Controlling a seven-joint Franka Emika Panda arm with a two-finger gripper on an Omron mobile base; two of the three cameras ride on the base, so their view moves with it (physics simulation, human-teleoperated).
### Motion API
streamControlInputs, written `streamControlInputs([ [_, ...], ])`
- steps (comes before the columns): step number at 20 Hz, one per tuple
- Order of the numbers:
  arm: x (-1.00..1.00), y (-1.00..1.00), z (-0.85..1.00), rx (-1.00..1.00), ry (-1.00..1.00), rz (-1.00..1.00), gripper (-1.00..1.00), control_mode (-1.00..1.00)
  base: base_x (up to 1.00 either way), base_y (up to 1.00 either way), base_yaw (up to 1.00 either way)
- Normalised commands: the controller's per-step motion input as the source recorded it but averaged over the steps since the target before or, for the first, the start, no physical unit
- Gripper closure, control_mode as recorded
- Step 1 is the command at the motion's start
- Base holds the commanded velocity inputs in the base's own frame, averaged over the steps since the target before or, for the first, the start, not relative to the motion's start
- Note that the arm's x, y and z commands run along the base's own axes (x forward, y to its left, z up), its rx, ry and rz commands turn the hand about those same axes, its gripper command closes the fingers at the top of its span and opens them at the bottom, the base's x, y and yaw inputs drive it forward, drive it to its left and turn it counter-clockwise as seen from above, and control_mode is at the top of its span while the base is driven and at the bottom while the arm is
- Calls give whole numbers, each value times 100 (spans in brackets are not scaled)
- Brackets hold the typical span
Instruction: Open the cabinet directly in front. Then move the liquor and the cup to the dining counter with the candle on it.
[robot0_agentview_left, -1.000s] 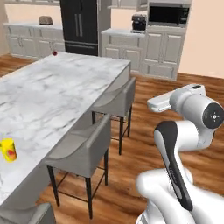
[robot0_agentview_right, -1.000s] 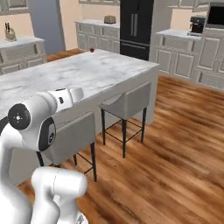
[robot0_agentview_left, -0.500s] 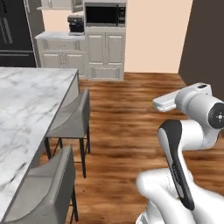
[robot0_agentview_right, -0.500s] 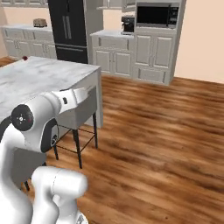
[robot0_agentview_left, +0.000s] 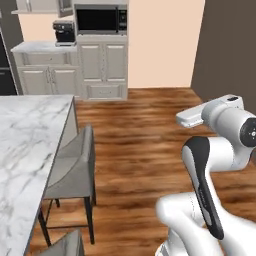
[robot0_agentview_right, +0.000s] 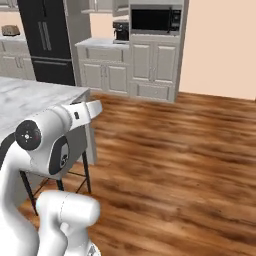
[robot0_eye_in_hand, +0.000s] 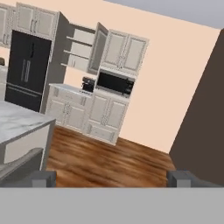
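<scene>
Gripper (robot0_eye_in_hand: 111, 177) spread wide, nothing between the tips, carried high and level, probably for travel. Cabinet (robot0_eye_in_hand: 83, 50) across the room with one door swung open, shelves seemingly bare, though too far off to be sure. Dining counter (robot0_agentview_left: 25, 150) at the near left, 2 grey stools (robot0_agentview_left: 75, 167) tucked against it. Microwave (robot0_agentview_left: 100, 19) and coffee machine (robot0_agentview_left: 63, 32) along the far wall. Open wooden floor (robot0_agentview_right: 175, 160) ahead, no obstacle there.
</scene>
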Motion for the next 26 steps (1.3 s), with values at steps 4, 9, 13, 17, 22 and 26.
streamControlInputs([
  [4, 0, 0, 0, 0, 0, 0, -100, 100, 100, 42, -20],
  [9, 0, 0, 0, 0, 0, 0, -100, 100, 100, 35, -47],
  [13, 0, 0, 0, 0, 0, 0, -100, 100, 100, 28, -29],
  [17, 0, 0, 0, 0, 0, 0, -100, 100, 100, 27, -17],
  [22, 0, 0, 0, 0, 0, 0, -100, 100, 100, 22, -11],
  [26, 0, 0, 0, 0, 0, 0, -100, 100, 100, 46, -8],
])
